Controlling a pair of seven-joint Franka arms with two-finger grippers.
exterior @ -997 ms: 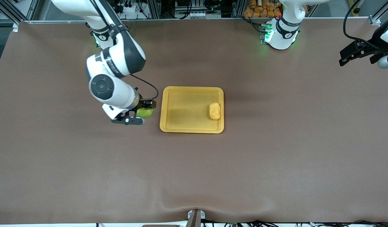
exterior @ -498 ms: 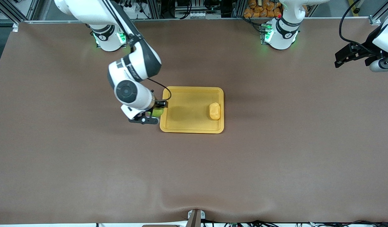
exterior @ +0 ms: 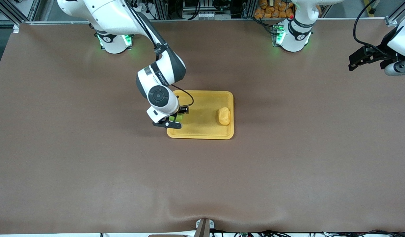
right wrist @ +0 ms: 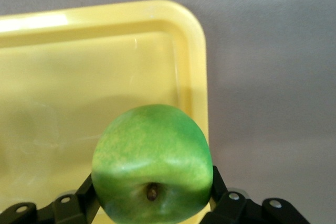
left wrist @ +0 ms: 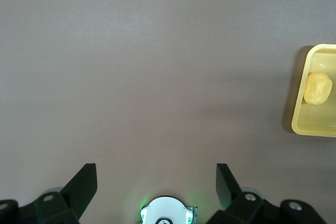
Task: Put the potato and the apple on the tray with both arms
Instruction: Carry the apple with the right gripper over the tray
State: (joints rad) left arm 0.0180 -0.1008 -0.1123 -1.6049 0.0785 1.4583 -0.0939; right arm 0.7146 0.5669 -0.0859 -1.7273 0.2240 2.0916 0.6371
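Right wrist view shows you the right tool (right wrist: 152, 203) clamping the apple (right wrist: 152, 163) over the tray (right wrist: 79, 77), ready for release; the left tool (left wrist: 156, 190) waits, open.

The tray (right wrist: 197, 66) is looking like smooth, faintly glossy yellow plastic, the apple (right wrist: 152, 166) is showing a waxy mottled green skin, and the table (exterior: 288, 164) is wearing a matt brown cloth-like covering.

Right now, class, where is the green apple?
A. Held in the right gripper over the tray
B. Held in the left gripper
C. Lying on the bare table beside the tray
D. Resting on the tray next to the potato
A: the right gripper is shut on the apple, over the tray at the right arm's end.
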